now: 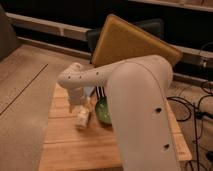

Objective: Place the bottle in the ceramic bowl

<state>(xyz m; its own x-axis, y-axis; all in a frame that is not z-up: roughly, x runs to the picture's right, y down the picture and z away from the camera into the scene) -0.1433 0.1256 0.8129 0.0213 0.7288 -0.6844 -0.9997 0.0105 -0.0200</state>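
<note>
The bottle (82, 118), small and whitish with a pale label, lies on the wooden table (75, 145) just left of the bowl. The ceramic bowl (103, 111) is green and glossy; my white arm (135, 105) hides its right part. My gripper (79, 104) hangs from the arm's end directly over the bottle's far end, still a little way above it.
A large yellow board (131, 42) leans against a dark chair behind the table. A pale flat object (89, 91) and dark utensils (100, 92) lie just behind the bowl. Cables (192, 107) run over the floor to the right. Carpet (22, 100) lies to the left.
</note>
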